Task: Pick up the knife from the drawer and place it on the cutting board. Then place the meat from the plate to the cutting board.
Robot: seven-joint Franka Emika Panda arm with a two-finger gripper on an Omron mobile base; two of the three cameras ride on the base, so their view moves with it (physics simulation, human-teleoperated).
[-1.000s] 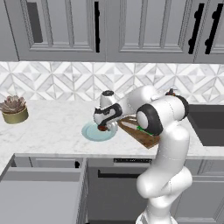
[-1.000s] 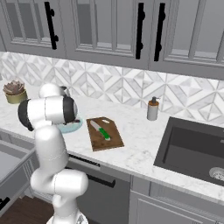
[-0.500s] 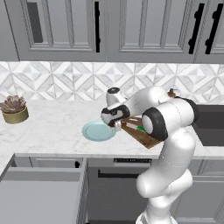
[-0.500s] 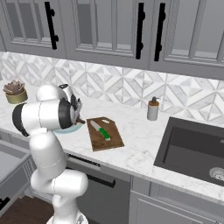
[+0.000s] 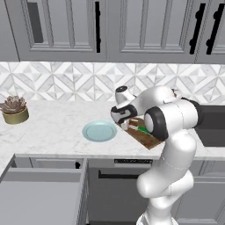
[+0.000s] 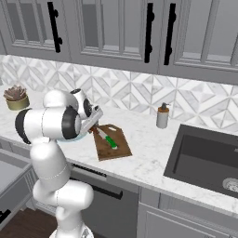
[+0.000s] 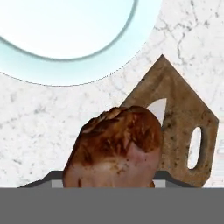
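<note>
Above the marble table (image 5: 52, 127), between the round pale blue-green plate (image 5: 99, 131) and the dark brown wooden cutting board (image 6: 111, 144), the pincer (image 5: 127, 125) is clenched part-way on the reddish-brown lump of meat (image 7: 114, 146), held clear of both. Green-handled knife (image 6: 108, 139) lies on the board.

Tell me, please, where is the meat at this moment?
The meat is held in the fingers, lifted above the counter in the hand view, between the plate and the corner of the cutting board.
</note>
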